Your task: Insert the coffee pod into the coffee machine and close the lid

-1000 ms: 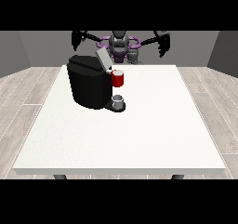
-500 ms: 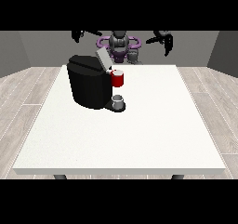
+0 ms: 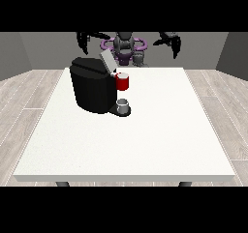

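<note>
**Over the far edge, both hands up, pod already loaded**

At the view's left, the hand at the view's left [image 3: 85, 39] hangs high behind the surface [image 3: 145, 140], well apart from everything on it; its fingers point downward, and whether they are spread or curled I cannot tell. It holds nothing that I can see.

Moving right, the coffee machine [image 3: 94, 89] sits on the left half of the surface, its front turned toward the view's right. Its lid [image 3: 107, 61] stands raised, tilted up and back, so closing it is still to come. A red thing at the machine [image 3: 123, 81] sits upright just under the lid, and below it a grey thing [image 3: 123, 104] stands upright on the machine's base.

Further right, the hand at the view's right [image 3: 170, 39] hovers high too, fingers drooping, their state unclear, also holding nothing visible.

My read: late going. Only closing appears to remain.
</note>
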`<state>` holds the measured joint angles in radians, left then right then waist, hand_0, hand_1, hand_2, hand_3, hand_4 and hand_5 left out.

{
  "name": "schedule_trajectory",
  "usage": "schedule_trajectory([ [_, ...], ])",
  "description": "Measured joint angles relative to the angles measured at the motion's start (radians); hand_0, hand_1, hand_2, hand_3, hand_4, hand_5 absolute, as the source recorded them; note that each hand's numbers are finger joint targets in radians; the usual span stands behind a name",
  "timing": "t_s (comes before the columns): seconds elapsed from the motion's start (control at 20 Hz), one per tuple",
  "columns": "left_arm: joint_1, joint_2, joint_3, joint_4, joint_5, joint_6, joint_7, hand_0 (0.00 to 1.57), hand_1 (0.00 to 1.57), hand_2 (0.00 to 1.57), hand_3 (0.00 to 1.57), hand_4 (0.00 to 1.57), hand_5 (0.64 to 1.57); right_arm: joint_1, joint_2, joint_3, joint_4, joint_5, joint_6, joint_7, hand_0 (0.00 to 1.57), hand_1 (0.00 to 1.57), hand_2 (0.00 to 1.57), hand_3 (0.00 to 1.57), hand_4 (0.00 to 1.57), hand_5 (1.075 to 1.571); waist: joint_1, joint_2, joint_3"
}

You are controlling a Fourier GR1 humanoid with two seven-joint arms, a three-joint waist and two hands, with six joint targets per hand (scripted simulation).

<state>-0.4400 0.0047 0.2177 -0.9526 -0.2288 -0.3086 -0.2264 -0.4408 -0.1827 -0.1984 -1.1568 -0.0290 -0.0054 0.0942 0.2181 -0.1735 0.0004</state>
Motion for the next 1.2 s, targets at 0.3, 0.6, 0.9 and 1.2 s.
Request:
schedule_trajectory([
  [0.3, 0.063, 0.000, -0.044, -0.154, 0.041, 0.010, 0.056, 0.00, 0.00, 0.00, 0.00, 0.26, 1.571, -0.059, -0.005, -0.013, 0.064, -0.023, 0.005, -0.004, 0.00, 0.00, 0.00, 0.00, 0.00, 1.571, -0.002, 0.060, 0.0000],
  [0.6, 0.103, 0.019, -0.060, -0.285, 0.086, 0.017, 0.104, 0.00, 0.00, 0.00, 0.00, 0.34, 1.571, -0.136, 0.005, 0.012, 0.107, -0.021, 0.009, 0.003, 0.00, 0.00, 0.00, 0.00, 0.00, 1.571, -0.018, 0.115, -0.0001],
  [0.9, 0.162, 0.031, -0.071, -0.367, 0.097, 0.037, 0.099, 0.00, 0.00, 0.00, 0.00, 0.38, 1.571, -0.168, 0.029, 0.053, 0.124, 0.004, 0.010, -0.038, 0.00, 0.00, 0.00, 0.00, 0.00, 1.571, -0.042, 0.157, -0.0027],
  [1.2, 0.183, 0.051, -0.065, -0.415, 0.112, 0.060, 0.108, 0.00, 0.00, 0.00, 0.00, 0.33, 1.571, -0.239, 0.025, 0.066, 0.146, 0.006, 0.024, -0.013, 0.00, 0.00, 0.00, 0.00, 0.20, 1.571, -0.059, 0.187, -0.0009],
])
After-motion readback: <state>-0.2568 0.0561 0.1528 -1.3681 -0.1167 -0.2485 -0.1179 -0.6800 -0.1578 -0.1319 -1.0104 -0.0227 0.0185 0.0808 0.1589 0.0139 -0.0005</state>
